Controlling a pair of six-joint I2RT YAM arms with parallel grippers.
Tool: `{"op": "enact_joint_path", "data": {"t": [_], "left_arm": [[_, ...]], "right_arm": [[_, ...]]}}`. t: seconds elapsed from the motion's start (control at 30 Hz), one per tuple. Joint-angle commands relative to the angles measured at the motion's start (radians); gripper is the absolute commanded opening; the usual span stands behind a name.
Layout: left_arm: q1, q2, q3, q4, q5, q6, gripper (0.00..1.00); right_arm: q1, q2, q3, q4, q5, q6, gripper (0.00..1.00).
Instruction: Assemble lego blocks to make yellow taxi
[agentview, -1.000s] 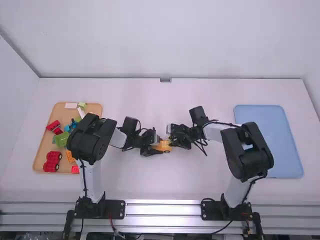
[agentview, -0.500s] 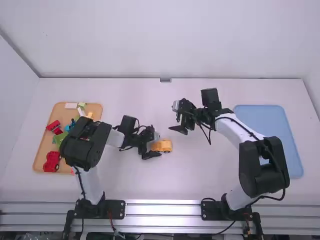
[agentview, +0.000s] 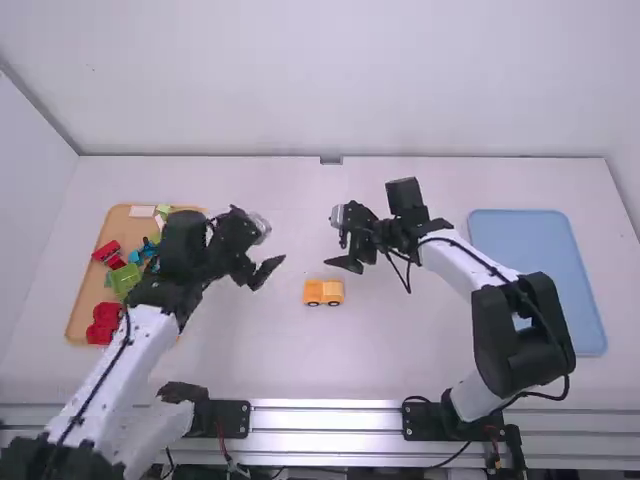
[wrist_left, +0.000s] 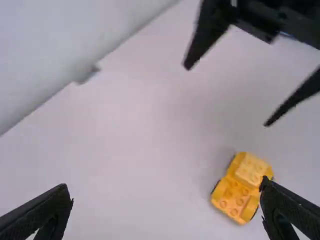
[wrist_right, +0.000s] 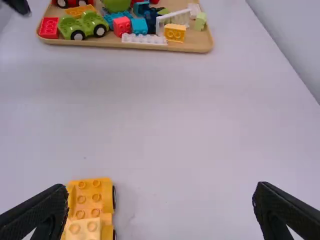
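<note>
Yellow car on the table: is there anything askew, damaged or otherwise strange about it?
Nothing stands out. The yellow car stands upright on its wheels, and the paler yellow block appears to sit straight on one end, without visible damage.

I count one blue tray on the right, one wooden tray on the left and one yellow car between. In the wooden tray I find one green car, one white fence and at least two red bricks; things overlap there.
</note>
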Motion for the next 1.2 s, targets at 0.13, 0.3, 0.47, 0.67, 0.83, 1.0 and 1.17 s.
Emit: {"op": "enact_joint_path", "data": {"t": [0.13,0.3,0.47,0.67,0.83,1.0,1.17], "left_arm": [[-0.002,-0.148,0.005,-0.059,-0.504,-0.417,0.99],[-0.003,-0.196,0.005,-0.101,-0.715,-0.647,0.99],[-0.002,-0.209,0.006,-0.145,-0.873,-0.736,0.99],[-0.002,-0.222,0.064,-0.243,-0.973,-0.731,0.99],[-0.002,-0.211,0.174,-0.386,-1.092,-0.81,0.99],[-0.002,-0.198,0.232,-0.459,-1.217,-0.872,0.99],[0.102,-0.151,0.302,-0.462,-1.147,-0.822,0.99]], "right_arm": [[0.055,0.0,0.045,0.179,-0.013,0.173,0.99],[0.127,0.002,0.098,0.176,-0.008,0.265,0.99],[0.185,0.022,0.099,0.176,0.018,0.227,0.99],[0.198,0.022,0.134,0.188,0.016,0.288,0.99],[0.203,0.024,0.163,0.188,0.017,0.324,0.99],[0.212,0.026,0.164,0.196,0.081,0.324,0.99],[0.207,0.026,0.164,0.196,0.135,0.324,0.99]]}}
